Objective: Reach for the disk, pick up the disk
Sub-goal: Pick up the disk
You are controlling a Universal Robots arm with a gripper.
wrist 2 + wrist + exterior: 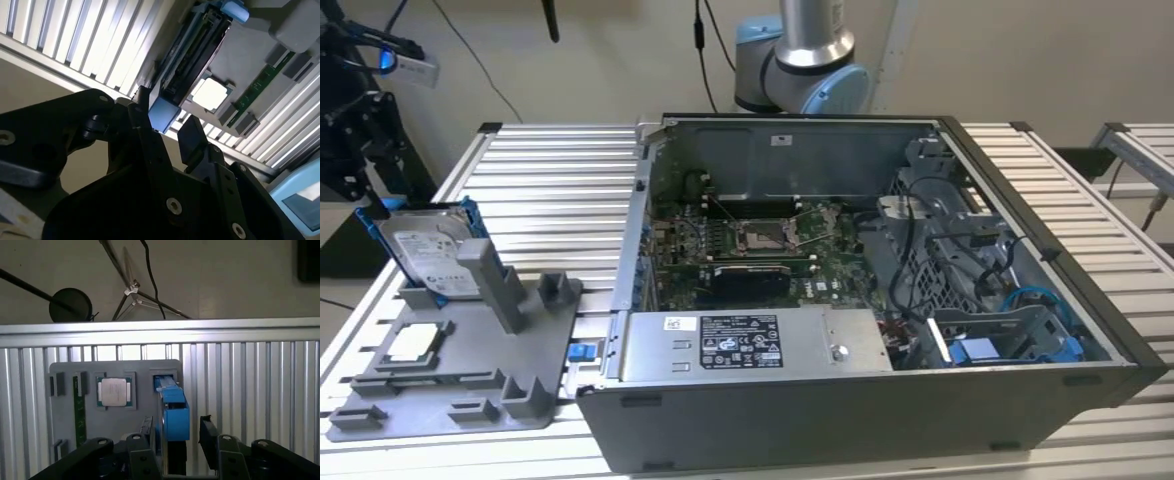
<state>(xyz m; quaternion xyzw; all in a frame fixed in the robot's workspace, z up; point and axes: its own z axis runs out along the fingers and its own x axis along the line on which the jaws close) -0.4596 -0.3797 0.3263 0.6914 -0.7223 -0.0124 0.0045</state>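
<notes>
The disk (427, 255) is a silver drive with a white label in a blue carrier. It stands on edge in a slot of the grey fixture (480, 385) at the exterior view's left. My black gripper (358, 170) hangs at the disk's upper left corner. In both wrist views the jaws are open and straddle the carrier's blue end (175, 412) (162, 112). One finger (146, 432) lies close beside the carrier, and the other finger (207, 432) stands apart from it with a gap showing. The gripper (176, 435) (167, 127) holds nothing.
A small square processor chip (411, 343) (114, 391) and a green memory stick (76, 410) lie on the same fixture beside the disk. An open computer case (854, 300) fills the middle of the ribbed metal table (547, 190). The table edge runs close along the fixture's left side.
</notes>
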